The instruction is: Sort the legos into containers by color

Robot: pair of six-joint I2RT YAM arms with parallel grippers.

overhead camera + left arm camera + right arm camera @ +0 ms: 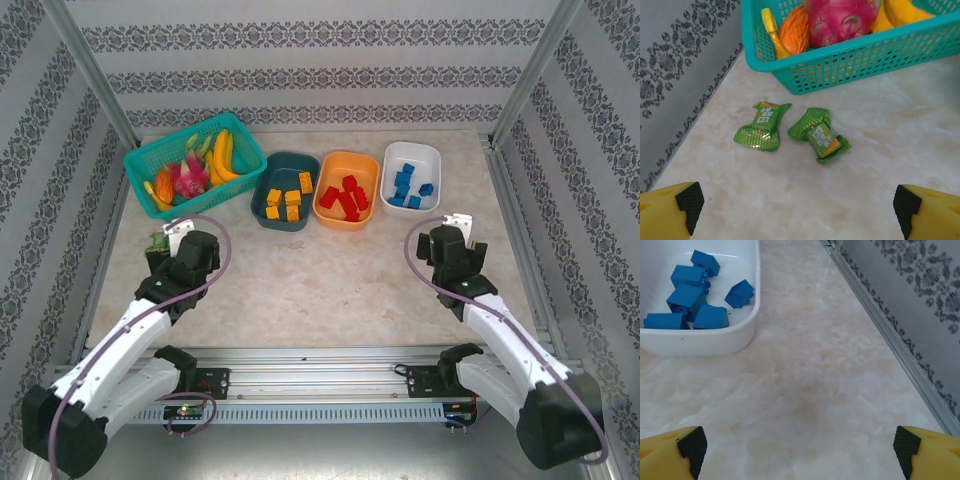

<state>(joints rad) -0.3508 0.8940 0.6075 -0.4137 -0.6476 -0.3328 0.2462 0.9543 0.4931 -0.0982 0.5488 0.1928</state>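
Note:
Three tubs stand in a row at the back of the table. The dark teal tub (270,186) holds orange-yellow legos (284,203). Red legos (346,197) fill the orange tub (333,170), and blue legos (408,186) lie in the white tub (420,158), whose near corner (735,342) and blue legos (687,297) also show in the right wrist view. My left gripper (176,236) hangs open over the left side of the table, its yellow fingertips (670,212) wide apart with nothing between. My right gripper (457,226) stands open just in front of the white tub, fingertips (927,450) spread over bare table.
A teal mesh basket (160,156) of toy fruit stands at the back left, its wall (850,60) close ahead of the left gripper. Two green wrapped pieces (760,127) (820,136) lie on the table below the basket. A metal rail (890,335) and patterned wall bound the right side.

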